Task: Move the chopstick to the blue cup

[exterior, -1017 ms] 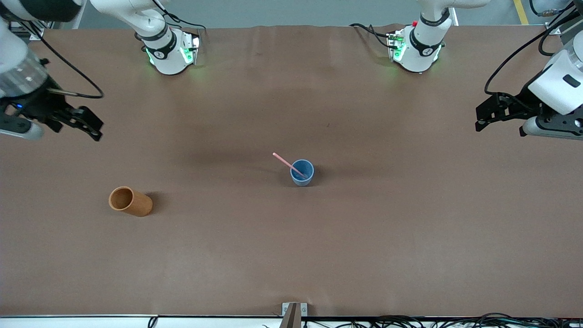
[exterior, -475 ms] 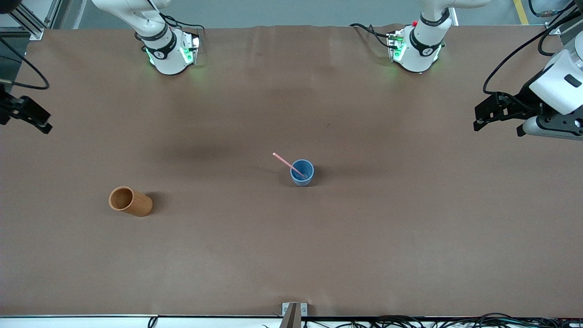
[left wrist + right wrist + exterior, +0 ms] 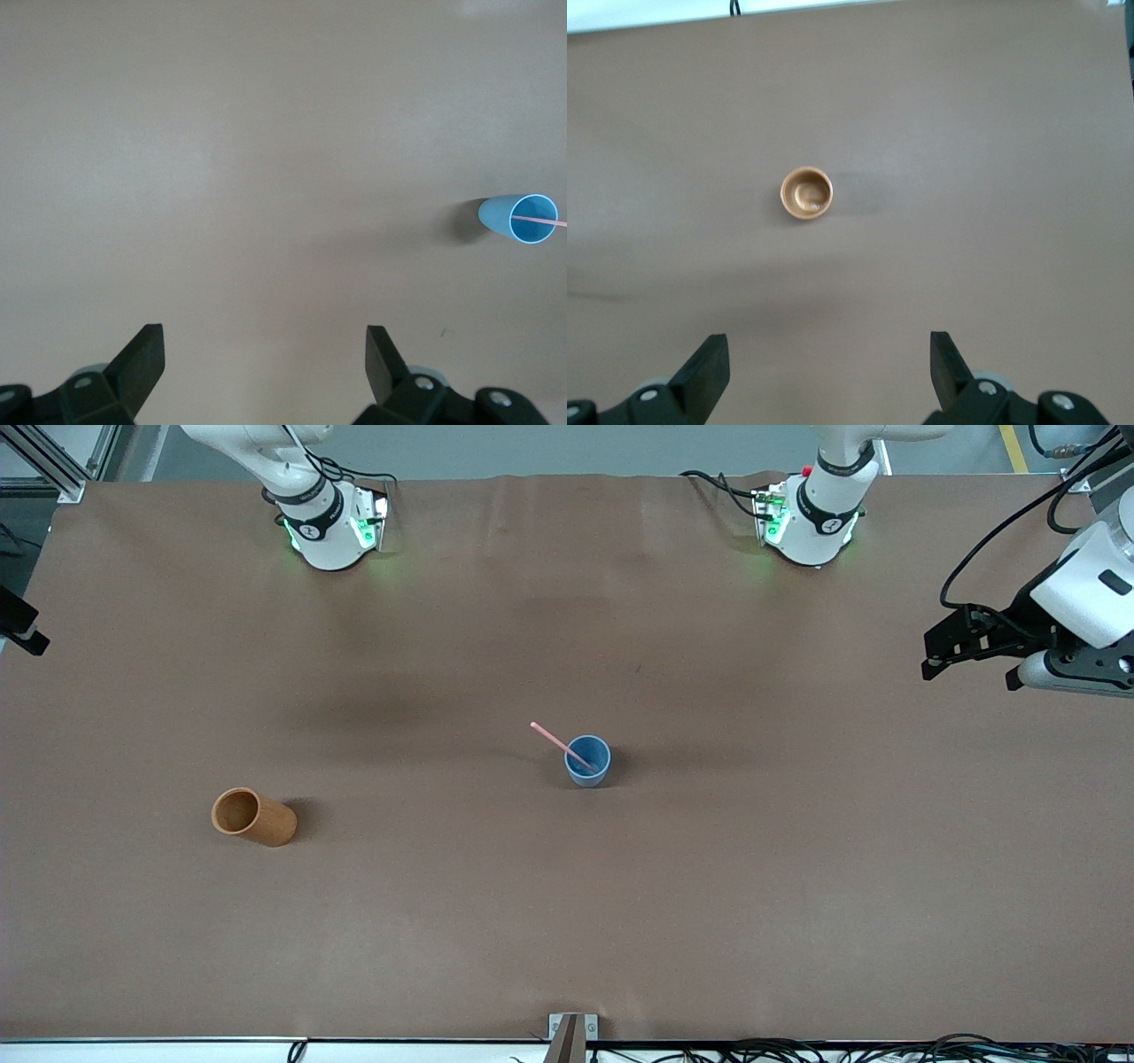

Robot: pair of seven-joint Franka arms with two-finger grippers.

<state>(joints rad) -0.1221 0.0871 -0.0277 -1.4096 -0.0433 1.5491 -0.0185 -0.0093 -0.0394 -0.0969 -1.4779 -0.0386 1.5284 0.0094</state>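
Note:
The blue cup [image 3: 587, 761] stands upright near the middle of the table. The pale pink chopstick [image 3: 555, 740] leans inside it, its free end sticking out over the rim toward the right arm's end. Both also show in the left wrist view, the cup [image 3: 522, 218] and the chopstick [image 3: 542, 218]. My left gripper [image 3: 932, 657] is open and empty, high over the table's edge at the left arm's end; its jaws [image 3: 265, 350] stand wide apart. My right gripper [image 3: 830, 354] is open and empty; only a dark tip of it [image 3: 21, 631] shows at the front view's edge.
An orange-brown wooden cup [image 3: 252, 817] stands toward the right arm's end, nearer to the front camera than the blue cup; from above it shows in the right wrist view [image 3: 806, 193]. The brown table cover [image 3: 567, 912] spreads all around.
My right gripper has drawn back toward the right arm's end, almost out of the front view. The left gripper, the cups and the chopstick have not moved.

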